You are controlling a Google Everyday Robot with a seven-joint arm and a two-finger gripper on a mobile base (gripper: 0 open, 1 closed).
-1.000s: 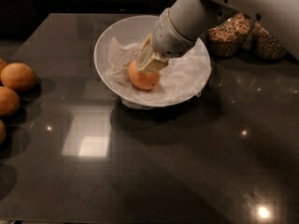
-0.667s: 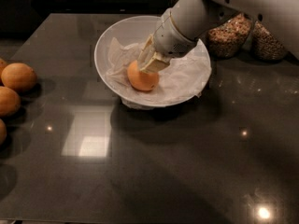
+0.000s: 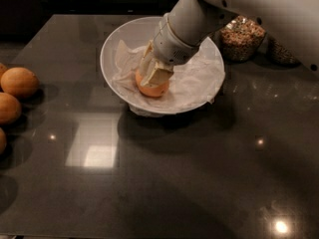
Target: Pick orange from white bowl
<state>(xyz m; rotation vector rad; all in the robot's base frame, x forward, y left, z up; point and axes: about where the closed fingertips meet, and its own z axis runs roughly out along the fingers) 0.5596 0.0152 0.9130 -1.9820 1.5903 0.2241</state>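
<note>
The orange (image 3: 152, 90) lies in the white bowl (image 3: 106, 51) on crumpled white paper, left of the bowl's middle. My gripper (image 3: 154, 79) reaches down into the bowl from the upper right. Its tan fingers (image 3: 158, 73) sit over the top of the orange and are opening. Only the lower part of the orange shows beneath them. The orange still rests on the paper.
The bowl stands at the back middle of a dark glossy table. Several duller tan-orange fruits (image 3: 19, 82) lie at the left edge. Glass jars of grains (image 3: 242, 38) stand behind the bowl at the right, under my arm.
The gripper has opened over the orange. The orange and the bowl have stayed in place.
</note>
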